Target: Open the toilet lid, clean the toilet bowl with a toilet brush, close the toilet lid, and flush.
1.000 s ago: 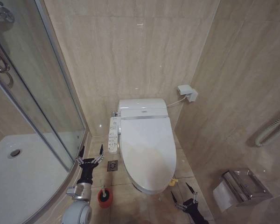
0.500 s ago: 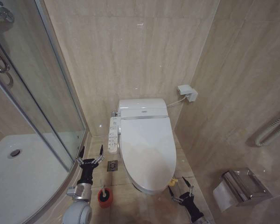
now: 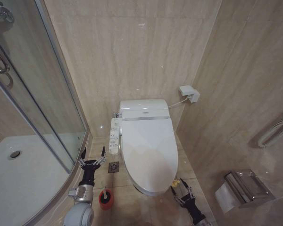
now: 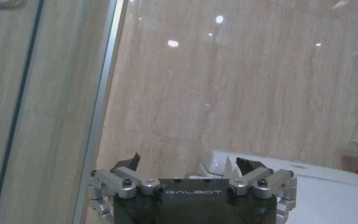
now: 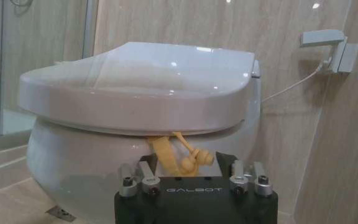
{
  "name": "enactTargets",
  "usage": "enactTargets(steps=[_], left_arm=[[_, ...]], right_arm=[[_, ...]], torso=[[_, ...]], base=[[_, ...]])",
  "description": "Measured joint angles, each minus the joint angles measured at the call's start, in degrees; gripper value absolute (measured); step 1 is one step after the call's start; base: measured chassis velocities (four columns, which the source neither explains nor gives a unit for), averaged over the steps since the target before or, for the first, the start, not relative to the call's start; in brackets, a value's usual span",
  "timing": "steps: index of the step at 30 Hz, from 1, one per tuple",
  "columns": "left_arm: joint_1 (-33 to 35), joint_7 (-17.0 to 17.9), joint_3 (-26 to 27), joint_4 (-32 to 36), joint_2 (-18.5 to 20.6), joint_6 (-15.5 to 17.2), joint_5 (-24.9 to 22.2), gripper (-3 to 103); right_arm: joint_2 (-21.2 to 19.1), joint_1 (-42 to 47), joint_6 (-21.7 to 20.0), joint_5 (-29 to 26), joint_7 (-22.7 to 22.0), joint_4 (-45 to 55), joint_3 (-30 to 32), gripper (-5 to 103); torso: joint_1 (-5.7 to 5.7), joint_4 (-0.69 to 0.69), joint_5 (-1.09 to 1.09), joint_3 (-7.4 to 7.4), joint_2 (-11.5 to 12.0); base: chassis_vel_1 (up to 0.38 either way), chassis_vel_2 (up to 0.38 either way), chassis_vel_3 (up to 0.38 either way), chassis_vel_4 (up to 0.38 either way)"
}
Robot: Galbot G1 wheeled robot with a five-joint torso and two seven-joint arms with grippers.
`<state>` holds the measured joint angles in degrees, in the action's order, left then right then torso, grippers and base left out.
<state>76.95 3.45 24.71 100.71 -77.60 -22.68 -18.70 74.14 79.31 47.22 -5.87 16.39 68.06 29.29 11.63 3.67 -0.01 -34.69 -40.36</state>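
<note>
Toilet lid (image 3: 148, 150) closed flat over toilet bowl (image 5: 98, 172), against back wall. Yellow tag (image 5: 175, 156) hangs from lid's front-right edge. Right gripper (image 3: 181, 192) just beside tag, fingers spread, holding nothing. Left gripper (image 3: 91, 156) low beside shower glass (image 3: 42, 103), fingers spread, empty. Toilet brush (image 3: 104, 194) upright in red holder (image 3: 106, 199) on floor, left of bowl.

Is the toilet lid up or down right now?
Down. The toilet lid lies flat over the toilet bowl, hiding its inside. The right gripper, open, is at the yellow tag on the lid's front edge.
</note>
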Motion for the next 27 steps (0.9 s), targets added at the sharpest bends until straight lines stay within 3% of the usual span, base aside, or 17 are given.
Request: enactTargets(steps=[5,6,13,14,27], left_arm=[[0.06,0.0,0.04,0.0,0.09,0.0,0.0,100],[0.06,0.0,0.04,0.0,0.1,0.0,0.0,100],[0.06,0.0,0.04,0.01,0.13,0.0,-0.01,100],[0.06,0.01,0.03,0.01,0.11,0.0,-0.01,100],[0.12,0.01,-0.25,0.17,-0.21,0.0,0.06,100]], right_arm=[[0.57,-0.03,0.0,0.01,0.32,-0.19,-0.07,66],[0.65,-0.02,0.0,0.02,0.34,-0.2,-0.09,39],[0.75,0.29,0.01,-0.09,0.32,-0.06,0.14,39],[0.74,0.41,0.01,-0.09,0.3,0.03,0.21,17],[0.99,2.71,-0.06,-1.11,0.3,2.45,1.08,15]], torso=[[0.0,0.0,0.0,0.0,0.0],[0.0,-0.01,0.01,0.0,0.0],[0.0,0.01,-0.01,0.0,0.0],[0.0,-0.01,0.0,0.0,0.0],[0.0,-0.02,0.02,0.0,0.0]], base=[[0.0,0.0,0.0,0.0],[0.0,0.0,0.0,0.0],[0.0,0.0,0.0,0.0],[0.0,0.0,0.0,0.0],[0.0,0.0,0.0,0.0]])
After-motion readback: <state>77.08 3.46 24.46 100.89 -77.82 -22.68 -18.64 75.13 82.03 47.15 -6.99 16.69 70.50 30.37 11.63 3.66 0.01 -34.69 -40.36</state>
